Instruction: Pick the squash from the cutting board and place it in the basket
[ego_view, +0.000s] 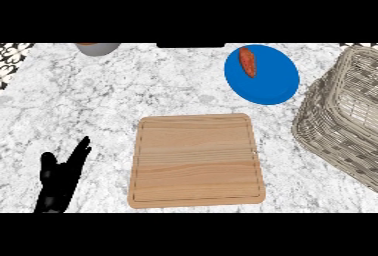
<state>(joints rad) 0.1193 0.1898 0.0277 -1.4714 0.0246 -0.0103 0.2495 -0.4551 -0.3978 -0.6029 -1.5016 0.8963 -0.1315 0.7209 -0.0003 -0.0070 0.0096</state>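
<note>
The cutting board (196, 160) lies flat on the marble bench (88, 115) in the middle of the view, and its top is bare: no squash rests on it. The only squash-like thing in sight is a small reddish-orange, elongated piece (249, 62) lying on the blue plate (266, 82) beyond the board's far right corner; it may be the squash, though its colour and shape leave that uncertain. Its long axis runs nearly away from the robot, tilted slightly to the right at the near end. The wicker basket (347, 120) stands at the right edge, just beside the plate and near the board's right side, partly cut off by the view. The left robot hand (59, 180) shows at the lower left, open, fingers straight and pointing up and away, holding nothing, apart from the board's left edge. The right robot hand does not show at all. From the left robot hand the elongated piece lies far forward and well to the right, across the whole board; the right side, where plate and basket both sit, would be the nearer approach, so the right arm seems the better choice for the pick. A grey pot (96, 47) peeks in at the far left edge.
</note>
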